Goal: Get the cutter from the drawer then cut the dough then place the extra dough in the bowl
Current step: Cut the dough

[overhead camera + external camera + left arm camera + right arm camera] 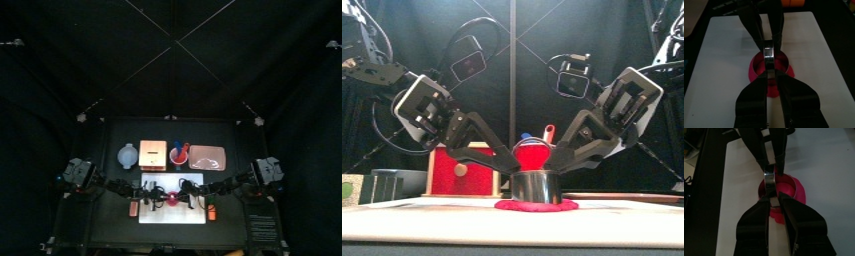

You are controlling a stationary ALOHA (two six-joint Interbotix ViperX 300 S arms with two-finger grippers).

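Note:
A round metal cutter (537, 186) stands upright on a flat red dough disc (536, 206) on the white cutting board (422, 212). Both grippers meet at the cutter from opposite sides. In the front view my left gripper (512, 168) comes down from the left and my right gripper (564, 166) from the right. Up close, the left gripper (769, 67) is shut on the cutter's rim (768, 53), above the dough (759, 70). My right gripper (773, 198) is likewise shut on the cutter (771, 178), with dough (796, 190) spreading beside it.
Behind the board stand the blue-grey bowl (127, 155), the wooden box (151, 152) with its red drawer front (462, 172), a red cup (178, 152) holding toy knives, and the pink tray (209, 157). Both arms crowd the board's middle (171, 190).

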